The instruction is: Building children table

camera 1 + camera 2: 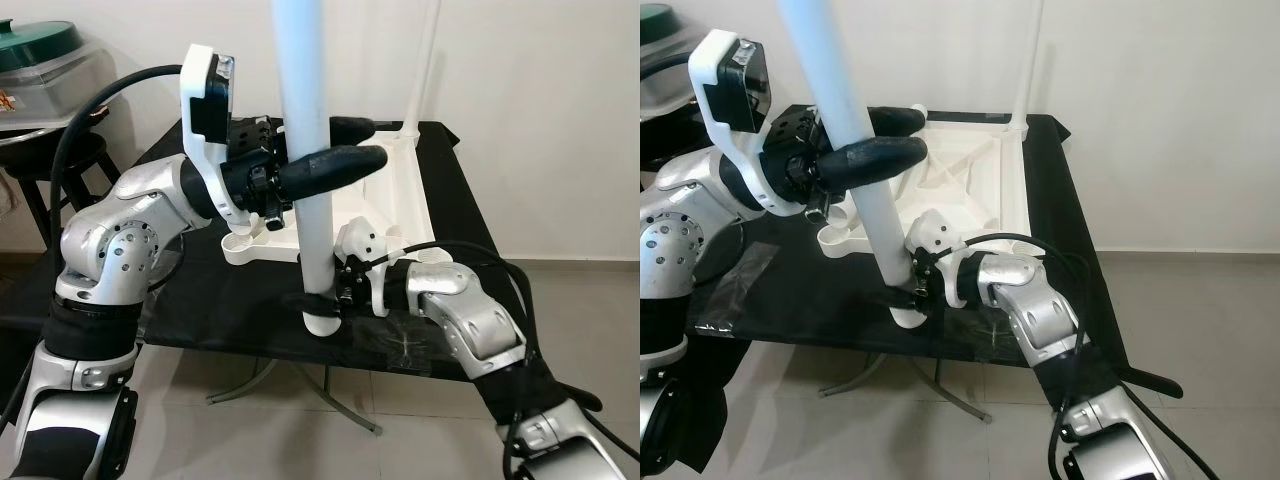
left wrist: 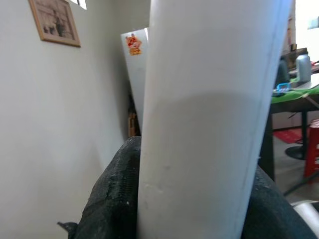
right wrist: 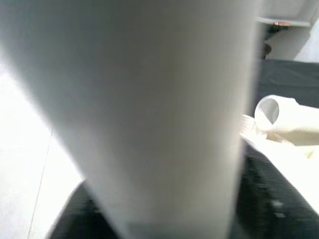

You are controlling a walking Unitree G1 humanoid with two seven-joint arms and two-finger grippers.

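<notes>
White table leg (image 1: 312, 190) stands upright near the black table's (image 1: 455, 215) front edge; left gripper (image 1: 335, 165) clamps it midway, right gripper (image 1: 330, 300) clamps its base.

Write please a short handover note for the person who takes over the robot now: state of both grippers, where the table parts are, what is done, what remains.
Left gripper: shut on the white leg, high up.
Right gripper: shut on the same leg near its lower end, which is at the black table front edge.
White tabletop lies upside down on the black table; one leg already stands in its far corner.
Left: seat the held leg in the empty near-left corner socket, then any remaining legs.
</notes>
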